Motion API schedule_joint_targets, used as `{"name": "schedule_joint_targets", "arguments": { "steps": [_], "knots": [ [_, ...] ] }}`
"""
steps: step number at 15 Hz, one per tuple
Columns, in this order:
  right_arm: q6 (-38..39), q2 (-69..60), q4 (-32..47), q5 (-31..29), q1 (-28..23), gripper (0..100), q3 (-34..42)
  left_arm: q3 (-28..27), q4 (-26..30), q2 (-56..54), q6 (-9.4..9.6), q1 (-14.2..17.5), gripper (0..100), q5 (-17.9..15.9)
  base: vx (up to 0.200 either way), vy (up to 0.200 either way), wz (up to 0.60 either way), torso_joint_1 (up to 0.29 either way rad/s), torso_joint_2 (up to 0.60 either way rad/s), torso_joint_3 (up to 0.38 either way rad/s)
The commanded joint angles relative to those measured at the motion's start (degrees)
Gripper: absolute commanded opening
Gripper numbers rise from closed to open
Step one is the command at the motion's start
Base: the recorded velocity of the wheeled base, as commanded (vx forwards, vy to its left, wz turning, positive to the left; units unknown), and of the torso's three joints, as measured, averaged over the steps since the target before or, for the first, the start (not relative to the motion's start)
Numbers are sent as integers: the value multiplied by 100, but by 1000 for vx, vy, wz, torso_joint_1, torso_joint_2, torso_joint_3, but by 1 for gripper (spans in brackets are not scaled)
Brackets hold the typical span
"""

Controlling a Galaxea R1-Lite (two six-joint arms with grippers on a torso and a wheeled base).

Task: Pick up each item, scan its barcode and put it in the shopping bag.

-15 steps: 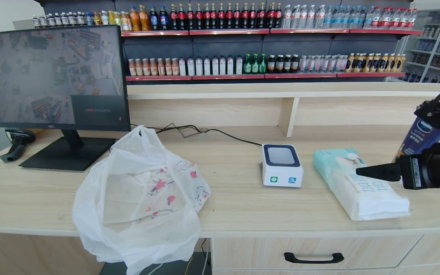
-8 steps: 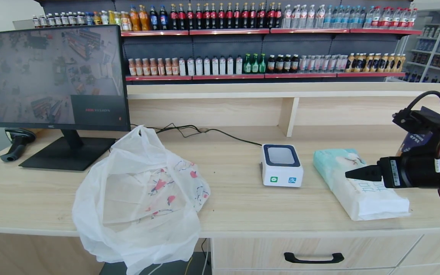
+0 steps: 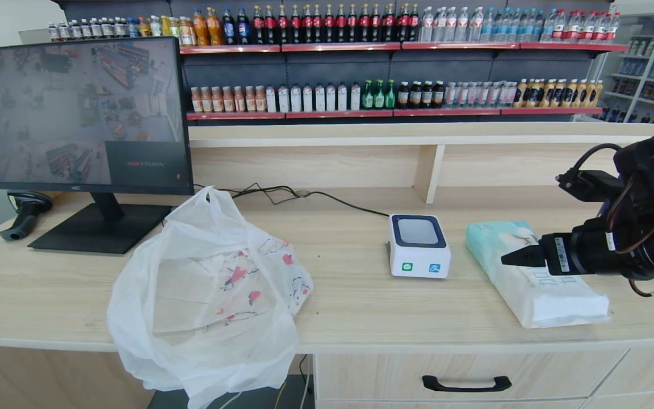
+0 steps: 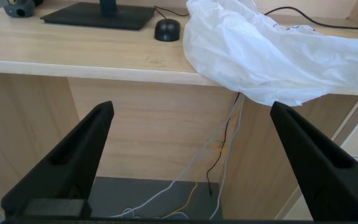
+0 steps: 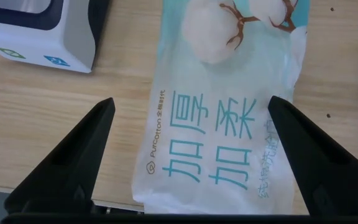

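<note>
We see a pale wooden desk (image 3: 355,307). At its back left corner stands a monitor (image 3: 77,113) on a black foot, with a handheld scanner (image 3: 23,218) beside it by the left edge. The white shopping bag (image 3: 208,295) spills over the front edge. Right of the middle sits the white scanner box (image 3: 419,245), a black cable (image 3: 304,196) trailing behind it, and the pack of tissues (image 3: 531,289) lies flat toward the right edge.

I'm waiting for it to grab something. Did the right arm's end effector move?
Yes. The right end effector slid to the robot's left, farther over the tissue pack, closer to the white scanner.
</note>
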Motion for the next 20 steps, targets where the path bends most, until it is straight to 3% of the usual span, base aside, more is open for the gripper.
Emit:
{"name": "schedule_joint_targets", "arguments": {
  "steps": [1, 11, 17, 20],
  "knots": [
    [8, 171, -6, -34, -15, 100, -161, 0, -1, -2, -1, 0, 100, 1, 0, 0, 0, 0, 0, 0],
    [-89, 338, -217, -245, -209, 100, -82, 0, -1, -2, -1, 0, 100, 1, 0, 0, 0, 0, 0, 0],
    [-186, 373, -234, -254, -253, 100, 393, 0, -1, -2, -1, 0, 100, 1, 0, 0, 0, 0, 0, 0],
    [-159, 619, -867, -509, -209, 100, 533, 0, -1, -2, -1, -9, 100, 1, 0, 0, 0, 0, 0, 0]
  ]
}}
